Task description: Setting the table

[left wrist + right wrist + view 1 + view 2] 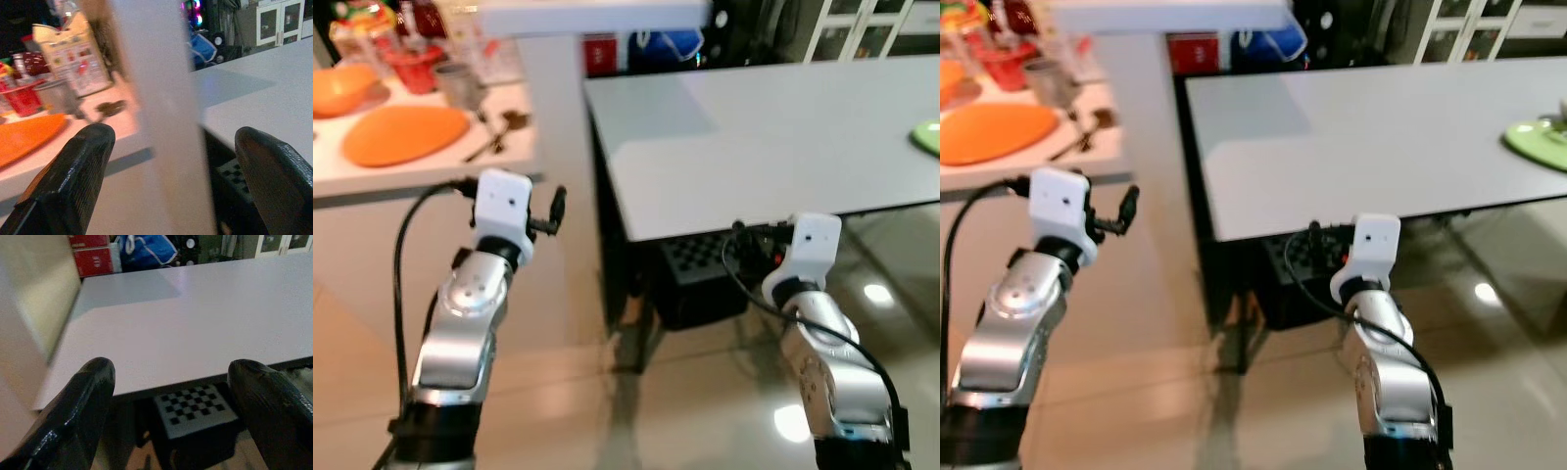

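Observation:
On the white counter (pixel 421 174) at the left lie an orange plate (pixel 404 134), an orange bowl (pixel 340 88), a red cup (pixel 411 67), a metal cup (pixel 460 86) and spoons (pixel 494 137). To the right stretches a grey table (pixel 773 137) with a green plate (pixel 1538 144) at its far right edge. My left gripper (pixel 553 211) hovers open and holding nothing just off the counter's front corner. Lower down, my right gripper (pixel 759 235) is open too, with nothing in it, in front of the table's near edge.
A pale upright post (pixel 558 98) stands between counter and table. A black box with a checkerboard top (pixel 700 274) sits under the table. A red box (pixel 600 54), a blue bag (pixel 671 44) and white cabinets (pixel 862 29) are at the back. Glossy tiled floor lies below.

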### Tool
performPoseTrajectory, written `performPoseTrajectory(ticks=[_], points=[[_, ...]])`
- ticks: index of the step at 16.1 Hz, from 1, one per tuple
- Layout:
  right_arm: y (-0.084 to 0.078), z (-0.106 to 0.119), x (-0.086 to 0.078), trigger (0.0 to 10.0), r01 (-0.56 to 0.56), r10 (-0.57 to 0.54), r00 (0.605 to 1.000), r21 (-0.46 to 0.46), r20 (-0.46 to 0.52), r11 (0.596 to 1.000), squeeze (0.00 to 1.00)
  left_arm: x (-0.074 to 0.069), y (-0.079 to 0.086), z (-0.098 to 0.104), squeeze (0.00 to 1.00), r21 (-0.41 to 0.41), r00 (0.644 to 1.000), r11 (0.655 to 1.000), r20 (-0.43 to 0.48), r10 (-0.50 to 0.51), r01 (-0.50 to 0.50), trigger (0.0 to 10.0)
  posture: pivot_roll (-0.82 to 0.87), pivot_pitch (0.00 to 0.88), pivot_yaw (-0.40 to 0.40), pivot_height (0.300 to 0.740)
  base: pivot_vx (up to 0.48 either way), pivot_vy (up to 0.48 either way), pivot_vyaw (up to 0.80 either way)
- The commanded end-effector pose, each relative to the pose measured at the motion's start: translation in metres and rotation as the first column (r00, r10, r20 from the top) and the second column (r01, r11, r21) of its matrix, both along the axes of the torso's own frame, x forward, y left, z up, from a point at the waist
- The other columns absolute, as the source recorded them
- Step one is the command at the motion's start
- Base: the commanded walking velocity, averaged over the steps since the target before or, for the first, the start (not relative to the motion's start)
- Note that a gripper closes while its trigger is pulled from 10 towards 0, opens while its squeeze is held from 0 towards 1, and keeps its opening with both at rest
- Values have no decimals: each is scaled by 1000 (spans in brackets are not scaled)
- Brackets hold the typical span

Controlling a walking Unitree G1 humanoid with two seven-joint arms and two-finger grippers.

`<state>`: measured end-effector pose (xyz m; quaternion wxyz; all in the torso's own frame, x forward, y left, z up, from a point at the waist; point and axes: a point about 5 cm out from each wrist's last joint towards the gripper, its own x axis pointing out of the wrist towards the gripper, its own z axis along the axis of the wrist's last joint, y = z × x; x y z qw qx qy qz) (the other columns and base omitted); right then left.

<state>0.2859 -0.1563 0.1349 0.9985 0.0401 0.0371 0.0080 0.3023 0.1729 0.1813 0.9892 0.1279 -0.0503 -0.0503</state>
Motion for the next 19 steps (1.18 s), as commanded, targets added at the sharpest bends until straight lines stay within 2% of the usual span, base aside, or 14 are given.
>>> performPoseTrajectory(ticks=[1, 7, 8, 11, 13, 16, 18, 19], points=[[3, 5, 2, 10000, -14, 14, 1000, -7, 15, 1000, 0, 0, 4, 1, 0, 7, 1000, 1000, 0, 19, -19, 10000, 11, 0, 9, 740, 0, 480, -800], [4, 7, 1, 10000, -9, 10, 1000, -1, 22, 1000, 0, 2, 1, 5, 0, 20, 1000, 1000, 21, 3, -4, 10000, 9, 0, 16, 740, 0, 480, -800], [2, 8, 2, 10000, -8, 9, 1000, -4, 25, 1000, 0, 2, -5, 9, 0, 31, 999, 999, 51, -14, 12, 10000, 10, 0, 20, 740, 0, 0, -800], [1, 12, 3, 10000, 2, -1, 999, -18, 45, 1000, 0, 2, -10, 10, 0, 84, 999, 996, 53, -13, 8, 10000, 13, 0, 19, 740, 0, -480, 0], [4, 15, 4, 10000, -2, 4, 999, -43, 50, 999, 0, 2, -8, 6, 0, 41, 999, 999, 33, 18, -19, 10000, 9, 0, 20, 740, 0, -240, 0], [4, 21, 8, 10000, -11, 14, 999, -63, 49, 998, 0, 4, -15, 6, 0, 21, 1000, 1000, 30, -2, 1, 10000, 14, 0, 13, 740, 0, 0, 0], [1, 21, 8, 10000, -3, 12, 998, -153, 61, 988, 0, 4, -18, 7, 0, 11, 999, 999, 39, -34, 34, 10000, 12, 0, 14, 740, 0, 0, 0], [2, 21, 7, 10000, -9, 19, 998, -163, 64, 987, 0, 4, -19, 7, 0, 5, 999, 999, 35, -40, 40, 10000, 12, 0, 14, 740, 251, 0, 0]])
